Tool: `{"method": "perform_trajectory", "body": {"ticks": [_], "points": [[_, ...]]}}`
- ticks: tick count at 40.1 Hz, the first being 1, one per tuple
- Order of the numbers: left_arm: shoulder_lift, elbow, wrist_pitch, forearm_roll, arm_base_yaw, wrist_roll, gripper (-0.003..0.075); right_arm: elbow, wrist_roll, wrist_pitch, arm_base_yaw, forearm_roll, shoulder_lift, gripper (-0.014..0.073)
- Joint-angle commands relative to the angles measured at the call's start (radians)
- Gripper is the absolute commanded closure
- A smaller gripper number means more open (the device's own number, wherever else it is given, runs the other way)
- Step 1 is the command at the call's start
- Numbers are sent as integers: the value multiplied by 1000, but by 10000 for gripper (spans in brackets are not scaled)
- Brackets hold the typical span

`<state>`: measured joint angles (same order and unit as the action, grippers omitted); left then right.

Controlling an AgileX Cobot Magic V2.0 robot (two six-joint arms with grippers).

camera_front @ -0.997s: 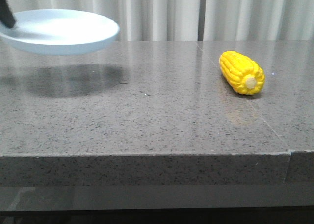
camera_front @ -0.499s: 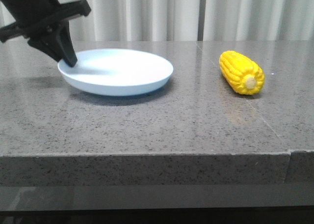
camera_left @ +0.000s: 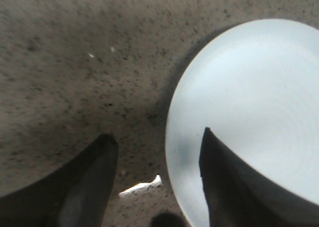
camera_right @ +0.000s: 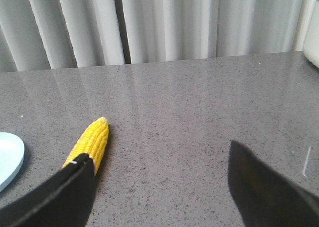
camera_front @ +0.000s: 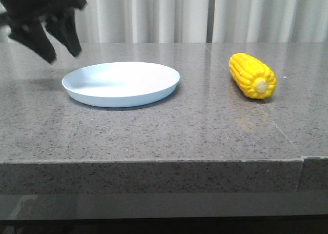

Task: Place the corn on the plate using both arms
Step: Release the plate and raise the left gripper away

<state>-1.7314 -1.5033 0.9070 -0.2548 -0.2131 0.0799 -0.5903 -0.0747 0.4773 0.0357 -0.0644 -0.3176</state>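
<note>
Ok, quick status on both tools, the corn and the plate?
Left tool open, above plate edge. Right tool open, empty. Corn on table, right of plate, untouched. Nothing between them.

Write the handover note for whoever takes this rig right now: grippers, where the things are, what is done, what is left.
Left gripper: open, empty, raised above the table beside the plate's left rim.
Right gripper: open, empty, out of the front view; its camera looks at the corn from a distance.
Plate: flat on the table, left of centre, nothing on it.
Corn: lying on the table to the right, apart from the plate, stub end toward the front camera.
Done: plate is down and released.
Left: grasp the corn, probably with the right arm, and set it on the plate.
</note>
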Motion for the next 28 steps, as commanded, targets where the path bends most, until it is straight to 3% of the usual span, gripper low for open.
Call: {"method": "perform_trajectory", "body": {"ticks": [1, 8, 13, 28], "points": [[137, -11, -32, 100, 4, -33, 446, -33, -2, -84, 2, -4, -17, 15], [294, 86, -66, 326, 6, -143, 640, -33, -2, -84, 2, -4, -17, 15], [424, 214, -144, 386, 9, -185, 741, -33, -2, -84, 2, -4, -17, 15], [887, 697, -439, 346, 11, -194, 741, -33, -2, -84, 2, -4, -17, 15]]}}
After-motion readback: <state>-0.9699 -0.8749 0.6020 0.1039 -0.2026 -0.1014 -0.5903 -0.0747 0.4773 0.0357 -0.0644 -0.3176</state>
